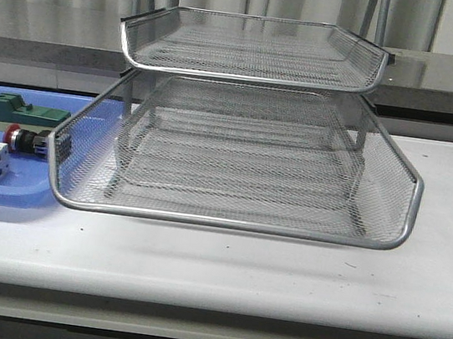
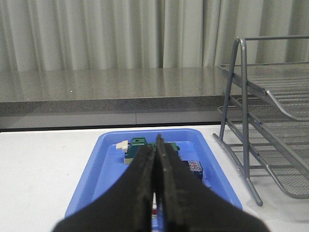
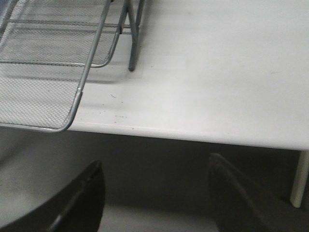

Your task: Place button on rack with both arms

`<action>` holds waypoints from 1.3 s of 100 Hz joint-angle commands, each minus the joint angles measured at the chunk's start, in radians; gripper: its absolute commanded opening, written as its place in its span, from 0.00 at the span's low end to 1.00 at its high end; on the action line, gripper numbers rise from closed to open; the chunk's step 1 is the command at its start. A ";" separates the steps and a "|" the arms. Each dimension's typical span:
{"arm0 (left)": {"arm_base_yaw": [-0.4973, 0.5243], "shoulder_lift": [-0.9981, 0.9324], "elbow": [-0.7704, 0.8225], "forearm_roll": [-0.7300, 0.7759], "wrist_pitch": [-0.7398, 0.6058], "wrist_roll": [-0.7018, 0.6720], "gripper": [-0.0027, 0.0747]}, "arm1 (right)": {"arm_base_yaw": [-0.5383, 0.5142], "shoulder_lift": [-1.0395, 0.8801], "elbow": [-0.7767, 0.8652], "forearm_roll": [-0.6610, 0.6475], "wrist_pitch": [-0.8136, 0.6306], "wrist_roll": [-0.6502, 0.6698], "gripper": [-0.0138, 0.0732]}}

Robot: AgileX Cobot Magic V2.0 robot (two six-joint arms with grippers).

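Button (image 1: 21, 139) lies in our blue tray (image 1: 4, 189), just beside the rack (image 1: 233, 179). Our left gripper (image 2: 155, 193) is pressed closed and empty; our right gripper (image 3: 154, 193) is partly open, holding nothing.

White table (image 1: 277, 286), silver wire-mesh rack (image 1: 233, 179) standing on it, blue tray (image 1: 4, 189) just beside the rack

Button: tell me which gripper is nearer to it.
Left. The left gripper, jaws closed, points toward the blue tray that holds the button. The right gripper, jaws open, is off the table's front edge by the rack's far side.
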 commanded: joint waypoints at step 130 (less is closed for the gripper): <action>0.004 -0.032 0.048 0.001 -0.073 -0.006 0.01 | -0.008 -0.122 -0.038 -0.032 -0.028 0.008 0.08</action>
